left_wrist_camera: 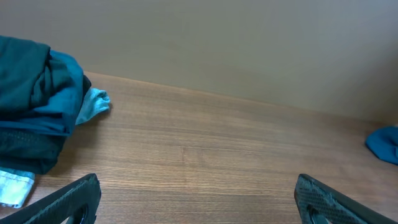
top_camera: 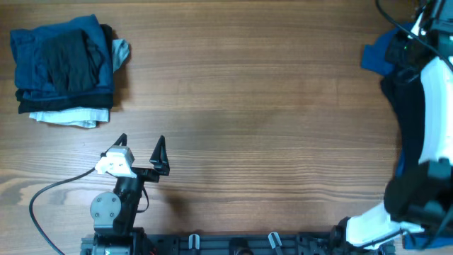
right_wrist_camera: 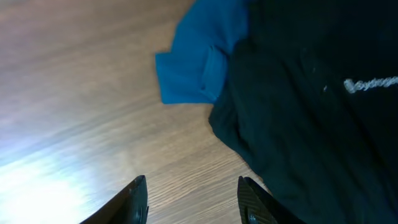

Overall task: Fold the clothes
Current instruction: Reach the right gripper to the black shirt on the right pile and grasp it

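Because the right claw [right_wrist_camera: 193,202], half-spread and empty, hangs beside the black T-shirt [right_wrist_camera: 311,124] at the right edge of the counter [top_camera: 248,106], it may pinch bare wood or snag the blue shirt [right_wrist_camera: 199,62]; left claw [top_camera: 140,145] gapes, idle.

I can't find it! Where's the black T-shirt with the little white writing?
Seen from overhead, the black T-shirt lies at the right edge of the table, partly under the right arm, with the blue shirt touching its far side.
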Robot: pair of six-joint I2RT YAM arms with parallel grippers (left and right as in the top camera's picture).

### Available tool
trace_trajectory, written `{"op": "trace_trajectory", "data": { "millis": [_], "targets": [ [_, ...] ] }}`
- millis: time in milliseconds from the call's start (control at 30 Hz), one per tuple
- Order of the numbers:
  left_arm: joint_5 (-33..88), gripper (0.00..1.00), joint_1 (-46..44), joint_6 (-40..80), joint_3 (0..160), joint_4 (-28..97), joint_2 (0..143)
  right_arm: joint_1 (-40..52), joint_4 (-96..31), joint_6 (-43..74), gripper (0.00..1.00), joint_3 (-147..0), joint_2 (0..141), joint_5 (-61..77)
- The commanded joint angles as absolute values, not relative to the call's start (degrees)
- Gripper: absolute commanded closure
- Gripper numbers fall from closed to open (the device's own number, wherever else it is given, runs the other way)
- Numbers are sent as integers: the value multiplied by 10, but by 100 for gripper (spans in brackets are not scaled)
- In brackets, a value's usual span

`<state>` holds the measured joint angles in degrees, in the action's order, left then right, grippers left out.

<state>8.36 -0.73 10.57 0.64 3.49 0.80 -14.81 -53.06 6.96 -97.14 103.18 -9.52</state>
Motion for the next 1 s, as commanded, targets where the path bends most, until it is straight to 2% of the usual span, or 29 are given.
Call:
{"op": "trace_trajectory", "data": {
  "millis": [0,233,500,967],
  "targets": [
    [78,0,-4,94,3,37,4,-157,-527,65,52,-976,1098,-123],
    [78,0,-4,94,3,37,4,-180,-512,69,46,-976,1188,-119],
    [78,0,-4,94,3,37,4,-193,-466,77,47,-976,1237,-102],
    [78,0,-4,94,3,37,4,-193,-406,113,50,-938,1245,-107]
  ]
}}
